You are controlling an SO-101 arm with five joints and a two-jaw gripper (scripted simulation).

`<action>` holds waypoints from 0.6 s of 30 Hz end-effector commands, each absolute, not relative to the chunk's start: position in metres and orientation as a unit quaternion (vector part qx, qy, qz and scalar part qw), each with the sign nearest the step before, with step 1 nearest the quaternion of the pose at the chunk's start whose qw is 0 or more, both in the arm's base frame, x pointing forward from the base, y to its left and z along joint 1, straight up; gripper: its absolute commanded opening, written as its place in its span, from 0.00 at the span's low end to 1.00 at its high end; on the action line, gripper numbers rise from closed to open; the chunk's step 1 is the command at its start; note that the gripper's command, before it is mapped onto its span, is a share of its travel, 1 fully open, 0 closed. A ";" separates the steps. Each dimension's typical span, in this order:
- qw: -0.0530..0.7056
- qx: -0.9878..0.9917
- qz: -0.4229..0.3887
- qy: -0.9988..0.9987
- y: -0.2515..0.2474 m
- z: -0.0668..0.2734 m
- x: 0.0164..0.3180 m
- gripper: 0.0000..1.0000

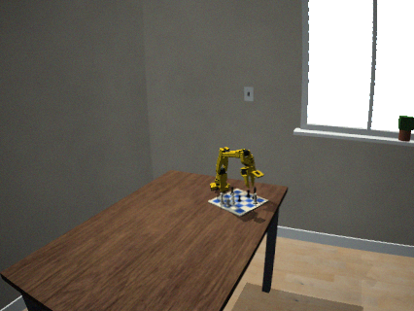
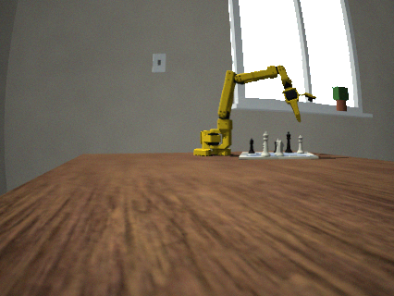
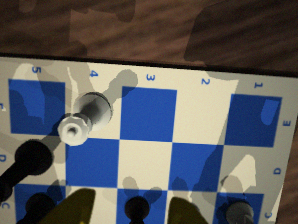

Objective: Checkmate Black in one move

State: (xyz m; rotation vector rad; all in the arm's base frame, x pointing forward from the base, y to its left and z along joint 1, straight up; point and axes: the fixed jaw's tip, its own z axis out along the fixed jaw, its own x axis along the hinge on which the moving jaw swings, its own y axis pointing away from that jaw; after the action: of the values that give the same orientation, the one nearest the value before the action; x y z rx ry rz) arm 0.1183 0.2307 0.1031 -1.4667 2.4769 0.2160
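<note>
The small blue-and-white chessboard (image 1: 238,201) lies at the table's far right corner, in front of the yellow arm's base. My gripper (image 2: 297,117) hangs well above the board, its fingers slightly open with nothing between them. In the wrist view the two yellow fingertips frame the bottom edge. A white piece (image 3: 82,120) stands upright on E4. A black piece (image 3: 30,160) stands on D5, with another black piece (image 3: 40,205) below it in row C. A black pawn (image 3: 136,207) stands on C3 and a white piece (image 3: 240,212) on C1. The other squares in view are empty.
The board also shows in the exterior view (image 2: 278,155), with several upright pieces. The board's edge runs just beyond row E (image 3: 150,35). A window with a potted plant (image 1: 405,128) is behind.
</note>
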 end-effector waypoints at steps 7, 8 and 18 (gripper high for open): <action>0.134 -0.376 0.055 0.915 0.181 0.106 0.172 0.17; 0.135 -0.359 0.052 0.922 0.173 0.106 0.178 0.18; 0.141 -0.196 0.027 0.970 0.098 0.107 0.218 0.23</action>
State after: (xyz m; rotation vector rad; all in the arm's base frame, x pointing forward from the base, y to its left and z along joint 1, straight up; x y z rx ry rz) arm 0.2019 0.1293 0.1044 -0.7666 2.7732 0.1022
